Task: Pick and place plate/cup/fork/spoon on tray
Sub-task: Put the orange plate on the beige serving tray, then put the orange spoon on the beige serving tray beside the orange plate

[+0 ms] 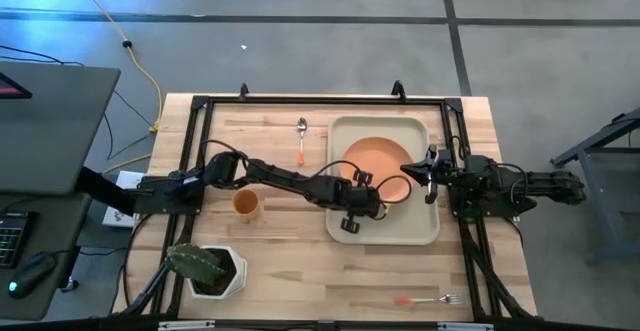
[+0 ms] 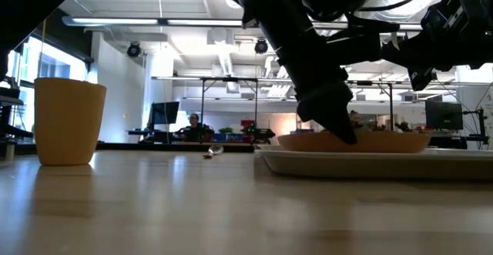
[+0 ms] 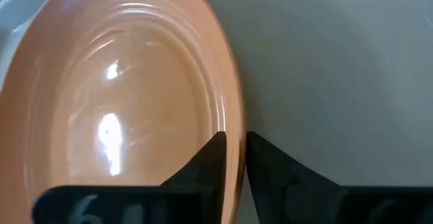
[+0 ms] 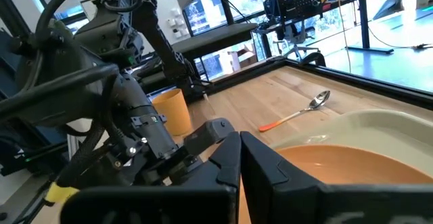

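Observation:
The orange plate (image 1: 375, 163) lies in the far part of the beige tray (image 1: 385, 226); it also shows in the low view (image 2: 385, 142). My left gripper (image 1: 362, 199) reaches in from the table's left and is shut on the plate's near-left rim. My right gripper (image 1: 424, 171) hovers shut above the plate's right rim and touches nothing. The orange-yellow cup (image 1: 246, 204) stands upright on the table left of the tray. The spoon (image 1: 301, 141) lies on the table at the far side. The fork (image 1: 428, 299) lies near the front edge. My left gripper pinches the plate's rim (image 3: 233, 126) between its two fingers, one finger (image 3: 210, 160) over the plate's inside and one (image 3: 270, 163) outside the rim. The fingers slant down from above (image 2: 335, 116). The plate sits about level, its underside on the tray.
A white square pot with a green cactus (image 1: 205, 269) stands at the table's near left. A black frame (image 1: 200, 151) runs around the work area. The near end of the tray is bare. Bare wood lies between the cup and the fork.

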`<state>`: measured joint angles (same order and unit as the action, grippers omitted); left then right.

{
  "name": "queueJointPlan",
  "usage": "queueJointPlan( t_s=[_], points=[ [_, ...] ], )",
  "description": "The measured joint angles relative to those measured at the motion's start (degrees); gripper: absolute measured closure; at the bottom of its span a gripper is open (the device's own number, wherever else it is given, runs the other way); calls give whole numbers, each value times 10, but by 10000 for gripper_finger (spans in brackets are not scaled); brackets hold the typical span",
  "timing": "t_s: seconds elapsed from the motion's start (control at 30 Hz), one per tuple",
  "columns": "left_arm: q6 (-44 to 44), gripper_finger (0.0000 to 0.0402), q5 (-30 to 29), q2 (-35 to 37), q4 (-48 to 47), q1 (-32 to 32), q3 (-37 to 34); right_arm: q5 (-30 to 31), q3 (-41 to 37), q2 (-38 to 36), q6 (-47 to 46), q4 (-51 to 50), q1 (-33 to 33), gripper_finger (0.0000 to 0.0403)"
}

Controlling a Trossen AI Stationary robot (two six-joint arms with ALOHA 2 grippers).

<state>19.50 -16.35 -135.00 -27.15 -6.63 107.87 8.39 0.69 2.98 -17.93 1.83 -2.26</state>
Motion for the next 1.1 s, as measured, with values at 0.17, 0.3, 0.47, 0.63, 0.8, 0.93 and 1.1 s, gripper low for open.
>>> queueJointPlan(
  t_s=[0.17, 0.3, 0.47, 0.63, 0.8, 0.93, 1.1],
  points=[
    [-14, 309, 13, 0, 1, 0, 0, 0, 0, 0, 0, 0, 0, 403],
    [-15, 279, 14, 0, 1, -1, 0, 0, 0, 0, 0, 0, 0, 403],
    [-30, 245, 40, 9, -14, -1, 5, 0, 0, 0, 0, 0, 0, 403],
    [-44, 215, 56, 14, -101, -1, 59, 0, 0, 0, 0, 0, 0, 403],
    [-44, 199, 55, 21, -217, 4, 126, 0, 0, 0, 0, 0, 0, 403],
    [-44, 198, 52, 21, -337, 16, 201, 0, 0, 0, 0, 0, 0, 403],
    [-61, 198, 43, 34, -437, 38, 270, 0, 0, 0, 0, 0, 0, 403]
  ],
)
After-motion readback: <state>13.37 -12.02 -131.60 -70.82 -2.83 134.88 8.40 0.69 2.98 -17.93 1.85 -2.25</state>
